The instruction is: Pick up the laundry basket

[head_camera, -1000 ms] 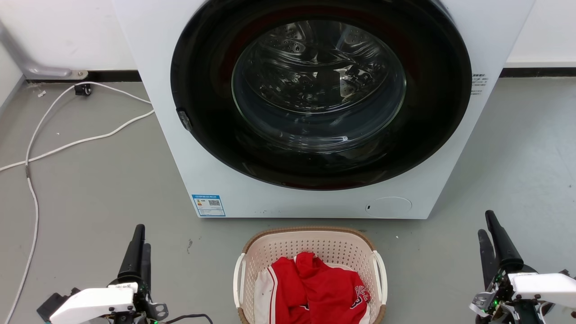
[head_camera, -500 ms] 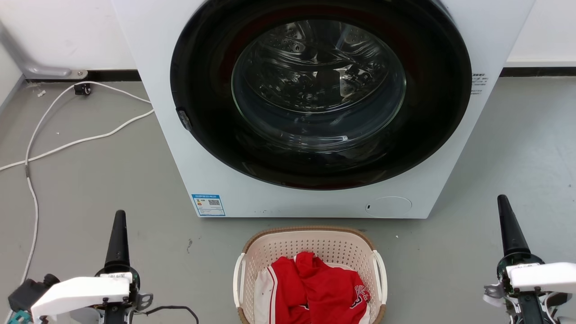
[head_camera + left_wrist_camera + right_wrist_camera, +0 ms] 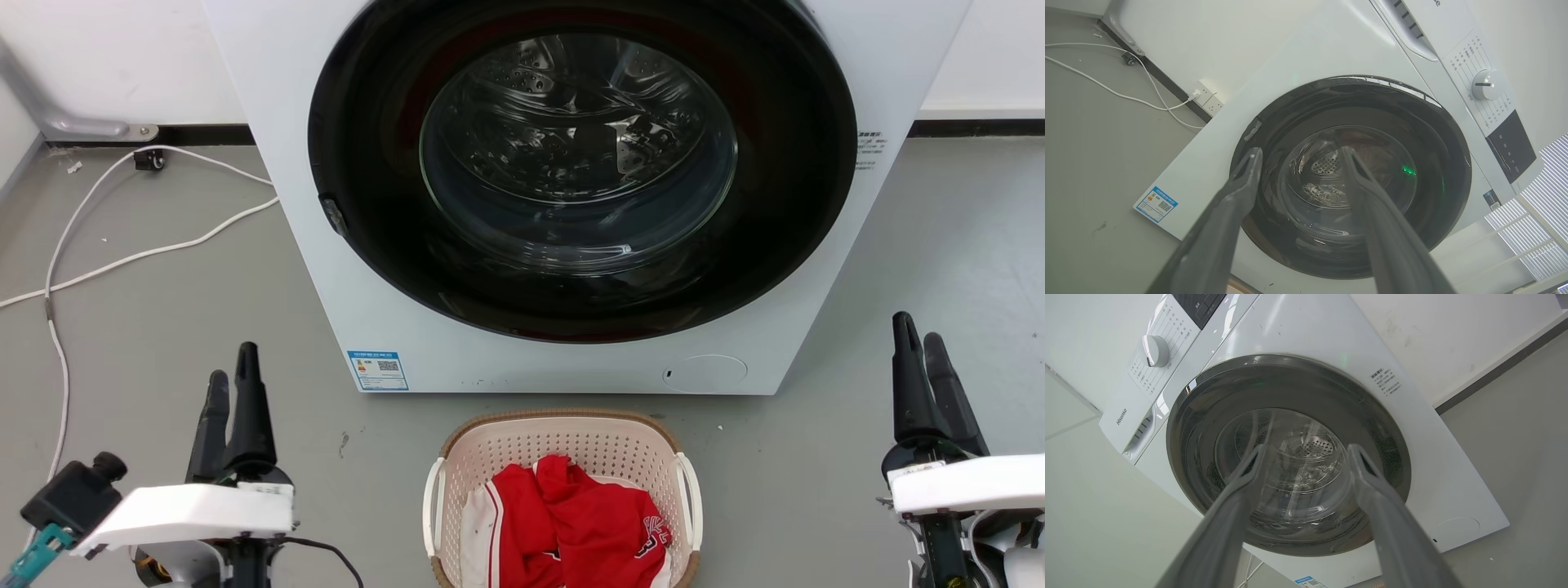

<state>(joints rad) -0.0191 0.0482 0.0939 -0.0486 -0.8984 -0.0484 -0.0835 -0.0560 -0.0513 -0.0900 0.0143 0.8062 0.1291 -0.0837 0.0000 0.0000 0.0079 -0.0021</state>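
The laundry basket (image 3: 563, 425) sits on the grey floor at the bottom middle of the head view, just in front of the washer. It is cream with perforated walls, a brown rim and white side handles, and holds red and white clothing (image 3: 580, 523). My left gripper (image 3: 232, 364) hovers well to the basket's left, fingers pointing toward the washer. My right gripper (image 3: 918, 327) hovers well to the basket's right. Both are open with nothing between the fingers, as the left wrist view (image 3: 1298, 152) and the right wrist view (image 3: 1308, 449) confirm. Neither touches the basket.
A white front-loading washer (image 3: 384, 310) with a shut dark round door (image 3: 580, 171) stands directly behind the basket. White cables (image 3: 122, 261) trail over the floor at the left, running to a wall socket (image 3: 1208, 100). Bare grey floor (image 3: 816, 474) lies on both sides of the basket.
Both grippers have risen further up the head view and turned at the wrist, so both fingers of each now show apart. The basket and washer have stayed put.
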